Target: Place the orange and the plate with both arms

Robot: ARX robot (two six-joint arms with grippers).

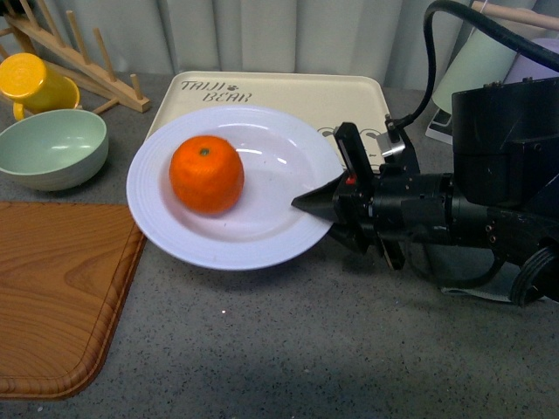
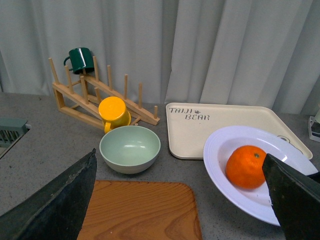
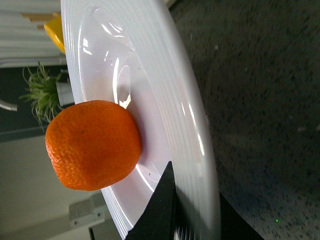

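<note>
The right pincer (image 1: 306,203) grips the plate (image 1: 218,249) by its right rim, the orange (image 1: 206,173) lying to its left; the left pincer (image 2: 179,155) gapes empty.

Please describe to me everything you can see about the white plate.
The plate is large, round, white and glossy, like glazed ceramic, with a deep middle and a wide rim of fine ridges. It spans the near edge of the beige tray and the grey counter; whether it rests or is lifted I cannot tell. The orange lies inside it, left of centre. The right gripper pinches its right rim.
</note>
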